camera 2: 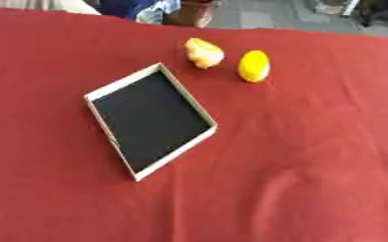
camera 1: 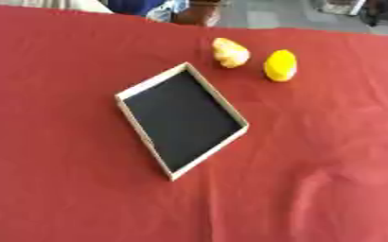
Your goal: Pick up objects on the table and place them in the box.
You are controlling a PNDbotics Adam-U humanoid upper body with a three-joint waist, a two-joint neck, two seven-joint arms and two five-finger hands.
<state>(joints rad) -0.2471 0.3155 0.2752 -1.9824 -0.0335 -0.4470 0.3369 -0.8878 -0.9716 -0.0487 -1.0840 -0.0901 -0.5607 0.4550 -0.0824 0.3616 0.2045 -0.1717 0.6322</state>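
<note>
While neither of the robot's hands shows in either view, so that nothing can be reported of their fingers, the task's things lie fully exposed on the red-covered table (camera 1: pixel 57 189). A shallow box (camera 1: pixel 141 88) with a pale wooden rim and a black floor sits askew near the middle, one corner pointing toward the robot, and it holds nothing at present. Beyond its far corner lie two objects: a pale yellow-orange lumpy object (camera 1: pixel 230 52), just beside that corner but apart from the rim, and a bright yellow oval object (camera 1: pixel 280 65) a little to its right, the two near each other without touching. Both are probably imitation fruit, though the views are too soft to confirm this; if so, they should be light, rigid and somewhat smooth, liable to roll or slip from a pinch at the ends. The sounder hold is judged to be across the narrow middle of each, fingers and thumb on opposite flanks. The box rim is low, so little lift is needed to clear it, yet a nudged rim could shift the box on the cloth. Open cloth surrounds both objects to the right and front, giving ample approach room; the far table edge lies close behind them.
</note>
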